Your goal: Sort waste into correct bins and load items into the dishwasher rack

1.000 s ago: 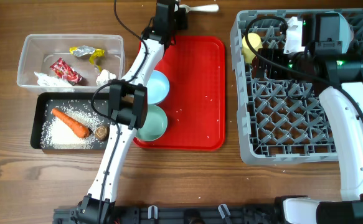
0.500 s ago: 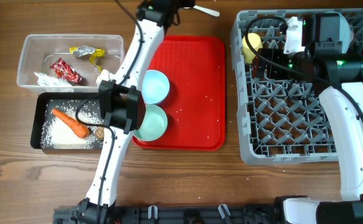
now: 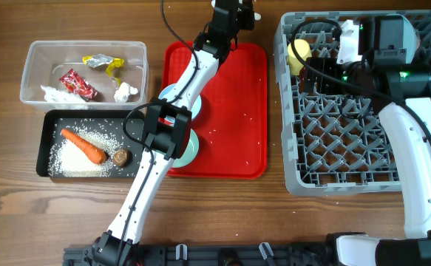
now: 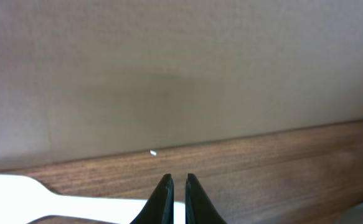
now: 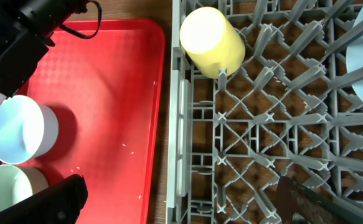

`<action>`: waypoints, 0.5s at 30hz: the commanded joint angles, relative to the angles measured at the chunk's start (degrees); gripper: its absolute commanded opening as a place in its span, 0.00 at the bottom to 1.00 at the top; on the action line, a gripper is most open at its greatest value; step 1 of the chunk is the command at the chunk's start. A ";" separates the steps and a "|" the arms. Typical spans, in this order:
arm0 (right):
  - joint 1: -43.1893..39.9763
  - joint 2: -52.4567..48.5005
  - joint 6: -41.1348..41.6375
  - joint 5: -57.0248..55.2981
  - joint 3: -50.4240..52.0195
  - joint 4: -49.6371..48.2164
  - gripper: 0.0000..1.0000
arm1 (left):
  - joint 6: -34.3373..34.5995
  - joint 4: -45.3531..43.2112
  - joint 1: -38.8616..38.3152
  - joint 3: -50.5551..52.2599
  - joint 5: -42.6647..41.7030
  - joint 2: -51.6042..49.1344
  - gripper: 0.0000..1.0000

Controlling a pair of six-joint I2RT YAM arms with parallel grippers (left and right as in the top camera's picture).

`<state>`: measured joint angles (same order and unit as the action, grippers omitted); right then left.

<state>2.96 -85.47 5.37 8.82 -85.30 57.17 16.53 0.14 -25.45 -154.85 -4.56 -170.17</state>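
Left gripper (image 4: 175,183) first: we see its fingers pinched almost together on the handle of the white plastic spoon (image 4: 25,191), at the far edge of the wooden table (image 4: 262,162), just beyond the red tray (image 3: 237,111). Our right gripper (image 5: 184,202) hangs empty with its jaws spread wide over the dishwasher rack (image 3: 348,148). The yellow cup (image 5: 209,40) leans among the pegs in the rack's corner beside the tray. On the tray the light blue bowl (image 5: 16,130) and the mint bowl (image 5: 4,186) sit just beside each other. The clear tub (image 3: 30,74) holds the red wrapper (image 3: 77,83), the silver-yellow wrapper (image 3: 103,63) and the tissue (image 3: 126,92). The black tray (image 3: 43,144) holds the carrot (image 3: 83,145), the rice (image 3: 71,159) and the brown lump (image 3: 122,156).
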 commanded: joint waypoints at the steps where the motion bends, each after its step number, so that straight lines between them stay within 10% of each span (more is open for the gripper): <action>1: 0.07 0.50 0.81 0.70 -0.85 -0.13 1.00 | 0.83 -0.39 -0.11 -0.04 1.22 -3.52 0.08; 15: 0.07 0.50 0.81 0.70 -0.85 -0.13 1.00 | 0.20 13.51 1.46 -3.15 2.25 -4.11 0.09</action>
<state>2.96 -85.47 5.37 8.82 -85.30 57.19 16.62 6.72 -25.06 -156.64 -2.81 -175.17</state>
